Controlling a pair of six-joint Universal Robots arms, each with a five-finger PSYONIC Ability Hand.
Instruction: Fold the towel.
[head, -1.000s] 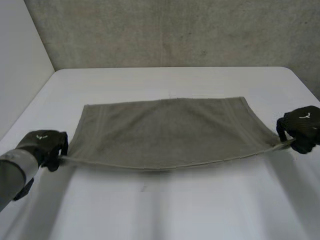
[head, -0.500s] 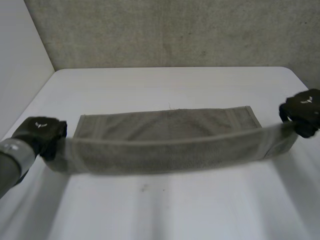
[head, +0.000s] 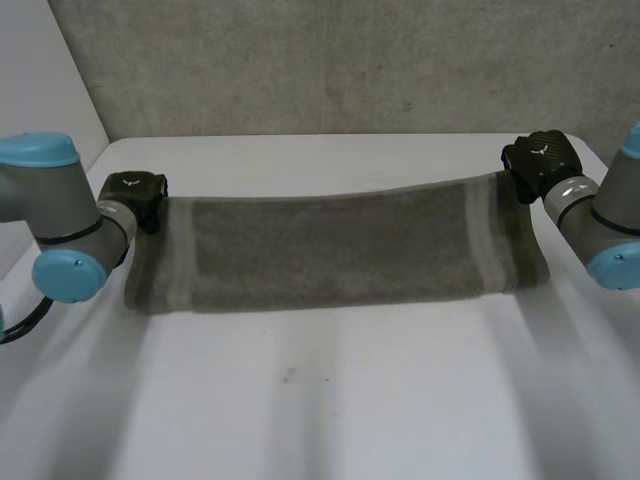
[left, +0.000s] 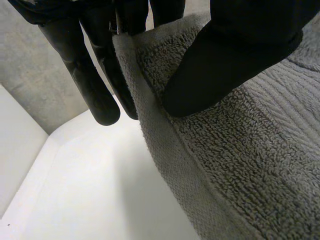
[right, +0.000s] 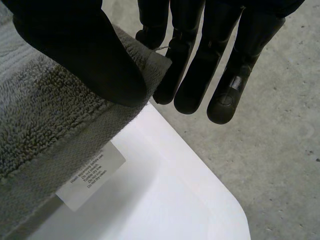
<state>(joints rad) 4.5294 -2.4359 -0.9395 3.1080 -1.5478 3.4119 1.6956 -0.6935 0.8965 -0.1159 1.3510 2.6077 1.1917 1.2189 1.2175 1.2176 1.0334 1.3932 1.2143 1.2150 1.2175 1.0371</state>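
Note:
A grey-green towel (head: 335, 250) lies folded in half lengthwise across the white table (head: 330, 400), its top layer's far edge held up at both ends. My left hand (head: 133, 190) is shut on the towel's far left corner; in the left wrist view the thumb (left: 235, 55) presses the towel (left: 250, 165) against the fingers (left: 85, 75). My right hand (head: 540, 160) is shut on the far right corner. In the right wrist view its thumb (right: 85, 50) pinches the towel (right: 45, 125) against the fingers (right: 200, 60), and a white label (right: 90, 175) hangs from the towel's underside.
The table's far edge (head: 340, 136) meets a grey concrete wall just behind the hands. Its rounded far right corner (right: 235, 210) lies under my right hand. A wide stretch of bare table lies in front of the towel.
Both hands have carried the towel's near edge up and away over the rest, to the far edge. The towel has gone from one spread layer to a doubled strip.

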